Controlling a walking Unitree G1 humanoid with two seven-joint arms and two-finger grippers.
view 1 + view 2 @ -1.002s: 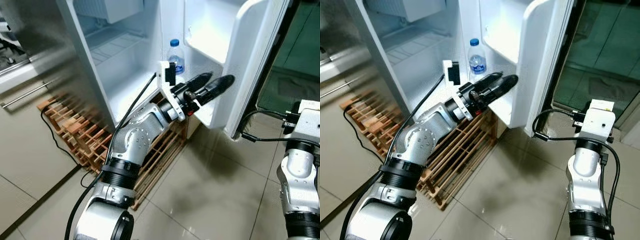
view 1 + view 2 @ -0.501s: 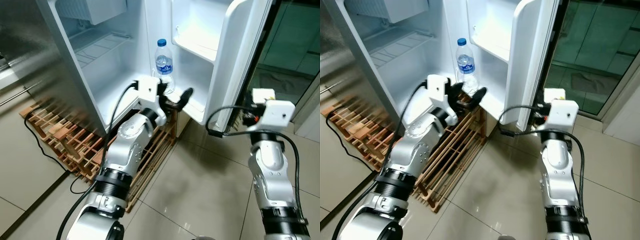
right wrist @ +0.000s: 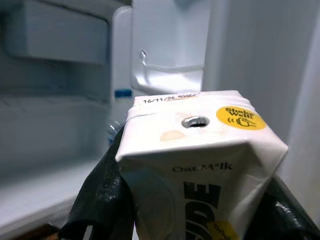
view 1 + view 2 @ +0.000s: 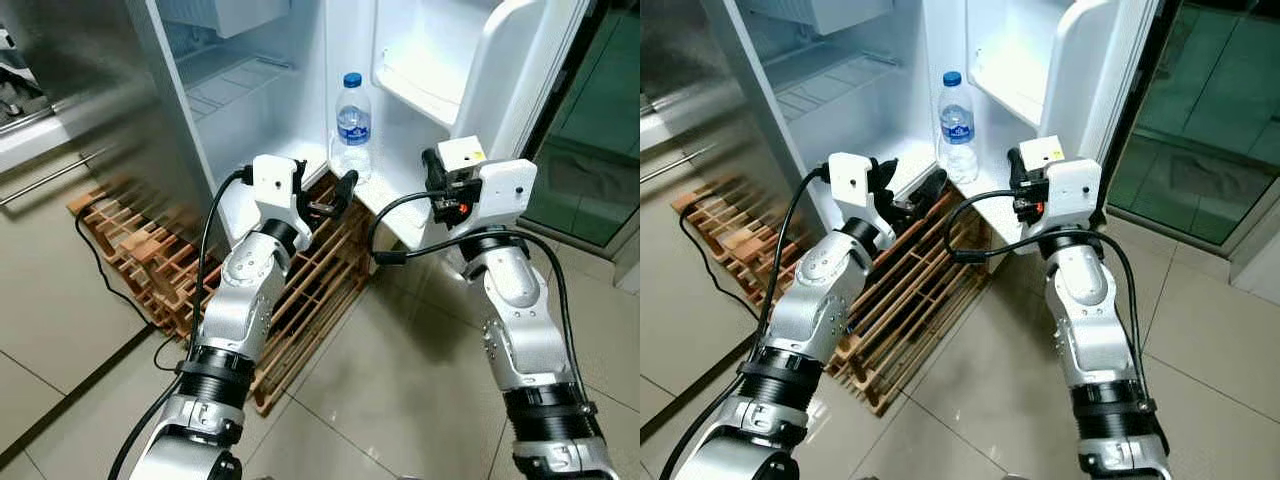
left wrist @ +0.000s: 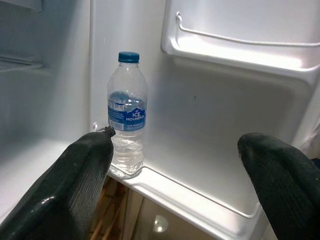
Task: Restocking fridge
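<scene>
A clear water bottle (image 4: 352, 125) with a blue cap and label stands upright on the fridge door's lowest shelf (image 5: 200, 202). My left gripper (image 5: 170, 180) is open and empty a little short of the bottle, low at the fridge's front edge (image 4: 335, 195). My right gripper (image 3: 192, 195) is shut on a white oat milk carton (image 3: 200, 150) with a yellow sticker on top. It holds the carton (image 4: 455, 155) upright in front of the open door (image 4: 510, 70), to the right of the bottle.
A wooden slatted rack (image 4: 150, 270) lies on the tiled floor below the fridge, with a black cable (image 4: 100, 270) beside it. A cabinet with a bar handle (image 4: 50, 180) stands to the left. A glass door (image 4: 590, 150) is at the right.
My left gripper has drawn back from the door shelf and sunk lower. My right arm has swung in from the right and brought the carton up before the door. The camera also shifted.
</scene>
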